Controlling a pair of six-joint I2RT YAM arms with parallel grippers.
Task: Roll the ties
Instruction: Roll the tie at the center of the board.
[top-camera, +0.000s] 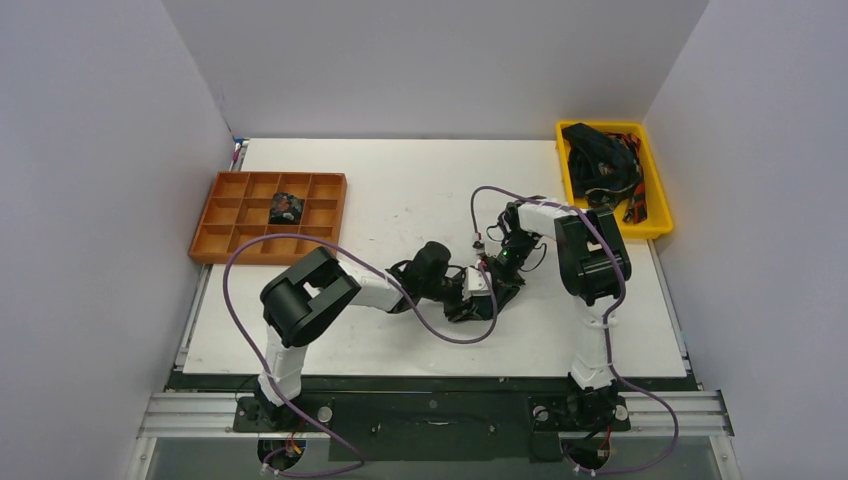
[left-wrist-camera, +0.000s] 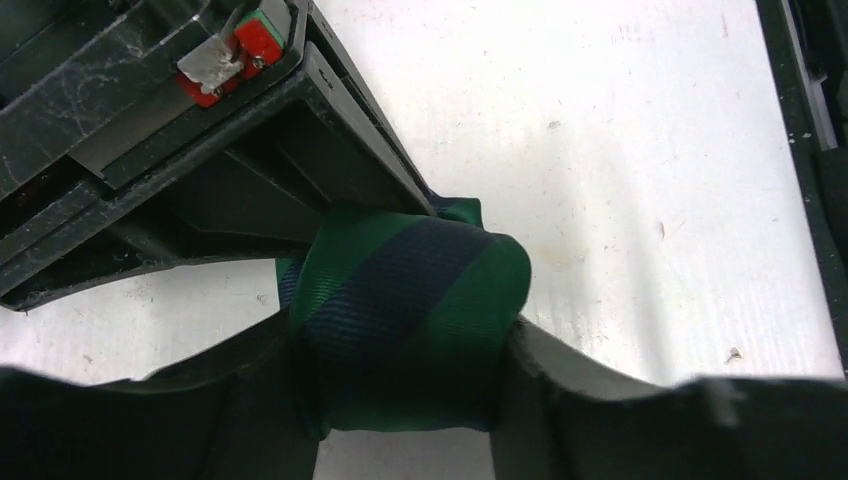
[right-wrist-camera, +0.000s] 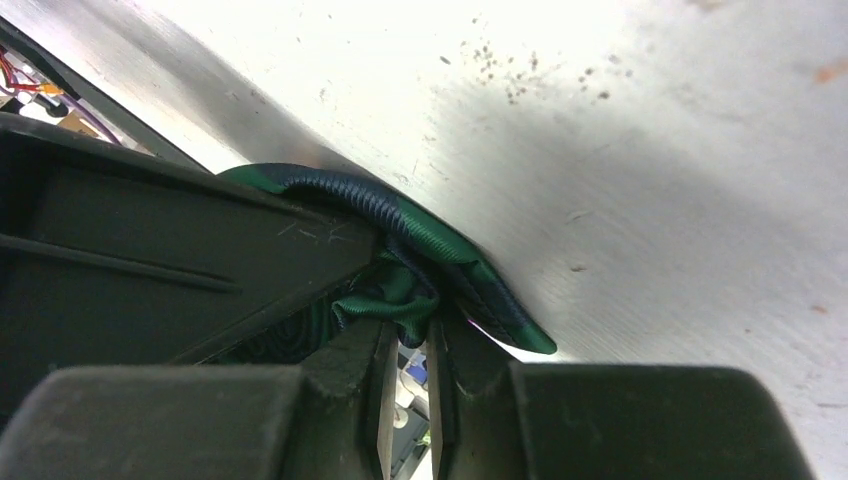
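Orange tray (top-camera: 212, 216): far left on the bench (top-camera: 400, 185); one finished coil (top-camera: 286, 208) sits in an inner compartment.
Left tool (left-wrist-camera: 405, 385): I see it pinching the green-and-navy tie (left-wrist-camera: 410, 300), rolled up, at mid-bench.
Handling: soft, light and springy, I judge; I'd hold it across the roll's flanks or it unwinds.
Right tool (right-wrist-camera: 405, 350): nearly pressed together, nipping a fold of the same tie.
Room: bare bench lies leftward to the tray; the yellow bin (top-camera: 655, 190) of loose ties (top-camera: 598, 160) is well apart.
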